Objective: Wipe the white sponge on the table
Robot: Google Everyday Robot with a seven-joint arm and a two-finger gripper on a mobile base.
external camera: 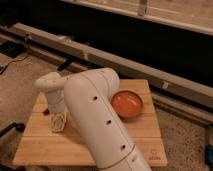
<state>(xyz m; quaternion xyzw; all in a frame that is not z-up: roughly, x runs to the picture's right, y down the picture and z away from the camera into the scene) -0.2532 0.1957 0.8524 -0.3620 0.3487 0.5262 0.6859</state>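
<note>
Dim floor and a long pale rail [125,60] running diagonally form the background to a light plank bench [50,145].

Gripper [58,122]: pointing down at a tilt over the left part of the bench, jaws together, its tip at or just above the planks.

White sponge: not distinguishable as a separate block. A pale shape at the gripper's tip may be the sponge or part of the gripper itself (which one cannot be told), so the sponge is judged to lie beneath or within the tip.

Arm [95,120]: thick white links rising from the lower edge and hiding the bench's middle.

Orange bowl [127,104]: on the right part of the bench, well apart from the gripper.

Step in hand, as judged: holding still. Good practice would be steady downward pressure with the gripper upright. Strokes should run along the grain on the open left planks, turning back short of the bowl and the bench's edge.
</note>
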